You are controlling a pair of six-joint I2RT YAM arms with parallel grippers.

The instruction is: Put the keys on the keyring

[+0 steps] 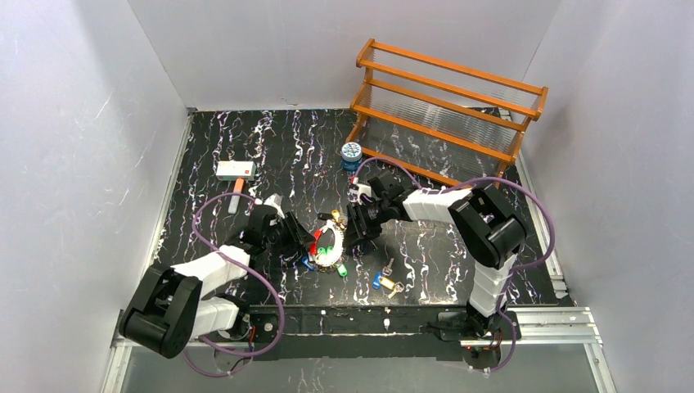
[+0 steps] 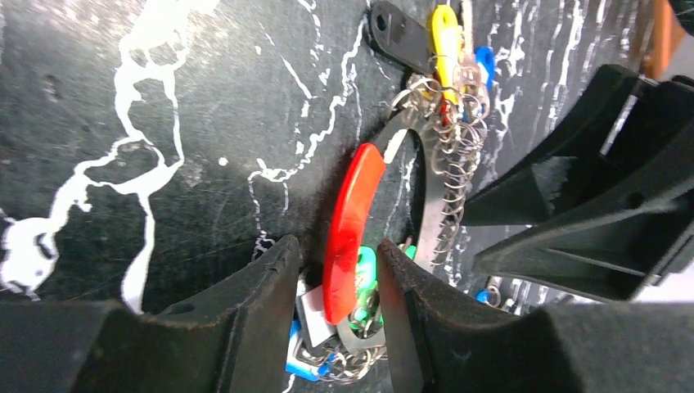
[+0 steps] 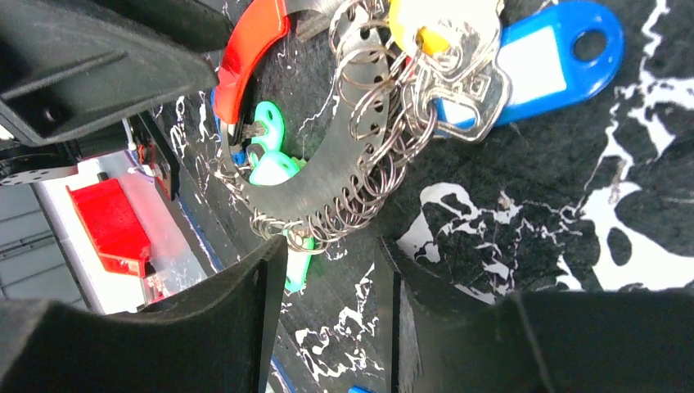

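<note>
Keyring (image 3: 323, 176) lies lengthwise near-to-far (red arc (image 2: 348, 213) toward left gripper (image 2: 337, 254)).

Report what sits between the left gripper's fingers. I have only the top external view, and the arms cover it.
Observer: In the left wrist view, the left gripper stands open with the red section of the keyring between its fingers. Green key heads lie right beside it.
Operator: Now give me the right gripper.
Observer: The right gripper is open and holds nothing. Only the end of a green key reaches between its fingers.
Operator: Say what is threaded on the ring.
Observer: Many small wire rings are strung along its flat silver band. A blue tag and a yellow key head lie in that bunch.
</note>
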